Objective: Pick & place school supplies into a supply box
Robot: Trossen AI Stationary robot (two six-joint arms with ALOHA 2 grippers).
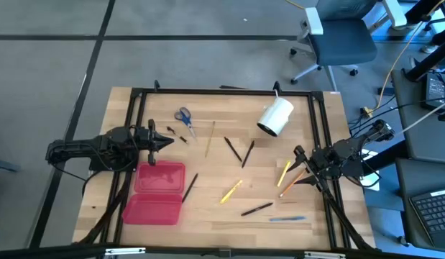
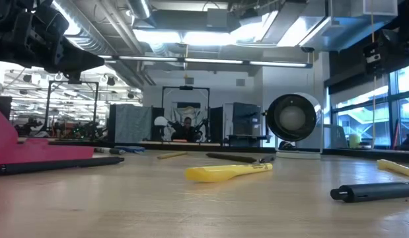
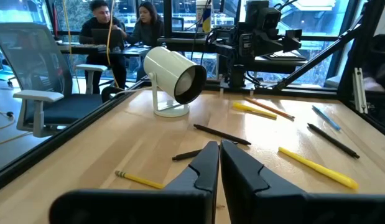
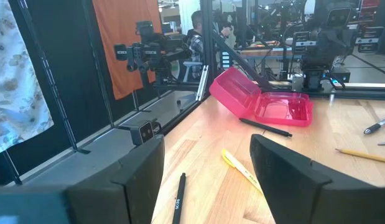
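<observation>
left gripper (image 1: 167,142) pinched together above box (image 1: 156,193) | right gripper (image 1: 300,162) fingers apart, empty, by pens (image 1: 231,191) loose mid-table | light, stiff, slippery, likely to roll: pinch mid-shaft

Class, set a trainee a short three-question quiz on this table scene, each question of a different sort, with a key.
1. True or false: the red case lies open on the table.
2. Which gripper is open? A. left gripper B. right gripper
3. Fill in: the scissors have ____ handles.

Key: 1 true, both halves show and no pens lie inside. 2 B, the right fingers stand wide apart; the left are shut, above the case's far edge. 3 blue.
</observation>
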